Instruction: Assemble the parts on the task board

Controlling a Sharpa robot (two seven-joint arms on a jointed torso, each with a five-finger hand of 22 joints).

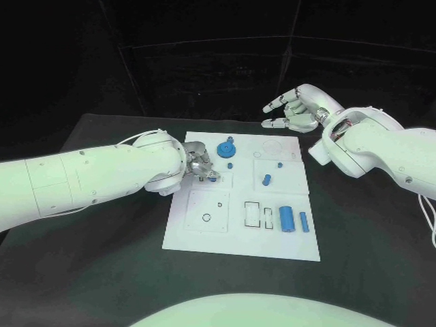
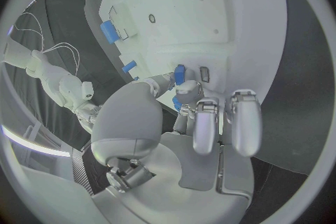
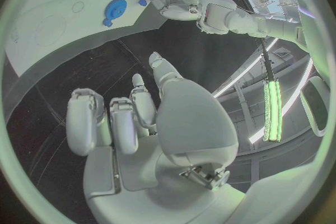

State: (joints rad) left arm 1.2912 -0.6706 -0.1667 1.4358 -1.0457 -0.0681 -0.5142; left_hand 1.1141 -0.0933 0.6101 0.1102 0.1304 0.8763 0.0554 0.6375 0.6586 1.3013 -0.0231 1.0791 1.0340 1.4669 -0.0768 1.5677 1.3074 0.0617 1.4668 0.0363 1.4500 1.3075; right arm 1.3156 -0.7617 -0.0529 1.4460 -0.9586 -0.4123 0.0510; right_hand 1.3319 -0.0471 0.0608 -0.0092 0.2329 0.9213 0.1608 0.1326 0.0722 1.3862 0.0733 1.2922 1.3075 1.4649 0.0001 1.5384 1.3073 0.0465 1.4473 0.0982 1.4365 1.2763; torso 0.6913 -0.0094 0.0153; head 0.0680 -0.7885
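While your left hand [image 1: 200, 168] sits low over the left part of the task board [image 1: 240, 240], its fingertips are pinched on a small blue part [image 2: 179, 74], and the left wrist view shows that piece held right at the board's surface next to a small rectangular slot [image 2: 204, 73], which suggests you are lining it up for seating. Your forearm comes in from the left and lies nearly flat, with the hand tipped down onto the plate. The other parts are laid out as if waiting their turn: a blue gear-like disc [image 1: 226, 150] just beyond your hand, a short blue peg [image 1: 267, 180] near the middle, and two blue cylinders [image 1: 288, 219] lying side by side toward the near-right edge beside rectangular cut-outs. Your right hand [image 1: 293, 109] is lifted well beyond the board's far-right corner, fingers loosely curled yet apart, holding nothing, probably parked there to keep out of the way. Expect the seating to need a fine, straight push.
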